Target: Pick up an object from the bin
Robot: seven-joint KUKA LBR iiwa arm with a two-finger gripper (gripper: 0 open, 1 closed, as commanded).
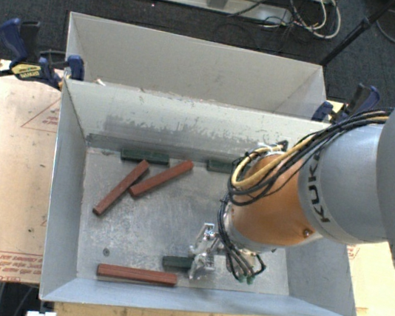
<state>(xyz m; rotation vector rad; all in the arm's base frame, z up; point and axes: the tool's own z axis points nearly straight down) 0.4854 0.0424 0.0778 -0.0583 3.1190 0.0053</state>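
claw (202, 258) at right end of dark bar (177, 263), opening can't be told; looks stiff, light, best gripped across its width

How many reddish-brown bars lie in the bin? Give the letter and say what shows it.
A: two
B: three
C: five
B: a slanted bar in the bin's left half, a second slanted bar close beside it, and a front bar lying along the near wall make three.
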